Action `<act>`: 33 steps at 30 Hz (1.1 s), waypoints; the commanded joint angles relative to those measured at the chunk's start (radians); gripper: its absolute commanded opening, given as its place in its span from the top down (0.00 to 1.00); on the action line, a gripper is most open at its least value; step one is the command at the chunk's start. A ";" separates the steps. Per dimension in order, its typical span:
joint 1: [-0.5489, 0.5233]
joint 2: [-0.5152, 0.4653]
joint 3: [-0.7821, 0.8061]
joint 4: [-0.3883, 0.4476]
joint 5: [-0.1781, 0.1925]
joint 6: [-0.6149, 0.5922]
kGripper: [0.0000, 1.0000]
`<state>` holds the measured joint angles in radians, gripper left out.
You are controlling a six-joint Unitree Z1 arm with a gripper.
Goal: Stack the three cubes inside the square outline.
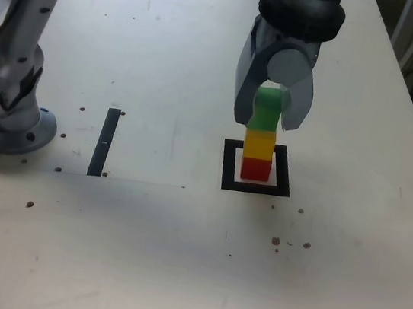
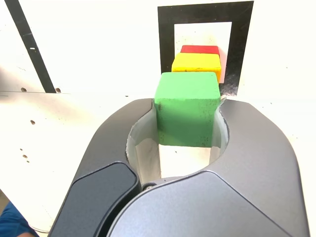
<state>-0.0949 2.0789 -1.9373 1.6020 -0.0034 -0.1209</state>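
- Where the square outline [image 1: 255, 187] lies flat on the pale table [image 1: 176, 258], a little toward the exterior view's right of centre, the red cube [image 1: 256, 168] sits on its white middle.
- The yellow cube [image 1: 260, 142] rests squarely on top of the red one, their sides roughly in line.
- The green cube [image 1: 267, 109] is held just above the yellow cube, not yet completing a three-high column inside the frame; in the exterior view it looks slightly turned or offset against the two below.
- The gripper [image 1: 270, 110] hangs over the column from above, its two grey jaws flanking the green cube on either side.
- In the wrist view the green cube [image 2: 187, 108] fills the space between the jaws of the gripper [image 2: 187, 111], and both jaws appear pressed against its side faces, so the gripper is closed on the cube.
- From the wrist view, the yellow cube [image 2: 196, 62] and a strip of the red cube [image 2: 199, 49] show beyond the green one, with the square outline [image 2: 167, 44] around them.
- A narrow black strip [image 1: 104, 142] lies on the table toward the exterior view's left, well apart from the frame.
- The arm's grey base [image 1: 11, 123] stands at the exterior view's left edge, beside that strip.
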 commanded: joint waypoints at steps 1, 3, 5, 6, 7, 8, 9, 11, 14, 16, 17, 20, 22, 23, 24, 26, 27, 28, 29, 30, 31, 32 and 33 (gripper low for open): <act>0.001 0.004 0.000 0.011 0.001 0.002 0.73; 0.002 0.005 0.001 0.010 0.002 0.002 0.73; 0.002 0.007 0.001 0.009 0.003 0.004 0.72; 0.002 0.007 0.002 0.009 0.003 0.004 0.71; 0.003 0.008 0.002 0.009 0.003 0.005 0.70; 0.003 0.009 0.002 0.009 0.003 0.005 0.70; 0.003 0.010 0.003 0.009 0.003 0.006 0.69; 0.004 0.011 0.005 0.009 0.002 0.007 0.65; 0.005 0.013 0.008 0.009 -0.001 0.009 0.56; 0.006 0.014 0.010 0.009 -0.002 0.012 0.47; 0.006 0.015 0.011 0.008 -0.002 0.014 0.42; 0.008 0.016 0.011 0.007 0.000 0.019 0.27; 0.008 0.015 0.010 0.006 0.002 0.020 0.18; 0.009 0.015 0.010 0.006 0.004 0.020 0.14; 0.010 0.015 0.010 0.006 0.005 0.020 0.11; 0.011 0.014 0.009 0.006 0.007 0.020 0.05; 0.012 0.013 0.009 0.006 0.009 0.020 0.04; 0.012 0.012 0.009 0.006 0.010 0.020 0.02; 0.012 0.010 0.008 0.007 0.011 0.019 0.01; 0.012 0.006 0.008 0.007 0.012 0.019 0.01; 0.012 0.001 0.007 0.008 0.012 0.018 0.01; 0.012 -0.005 0.007 0.009 0.012 0.017 0.01; 0.012 -0.014 0.008 0.011 0.012 0.016 0.01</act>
<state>-0.0847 2.0835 -1.9280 1.6002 0.0076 -0.1027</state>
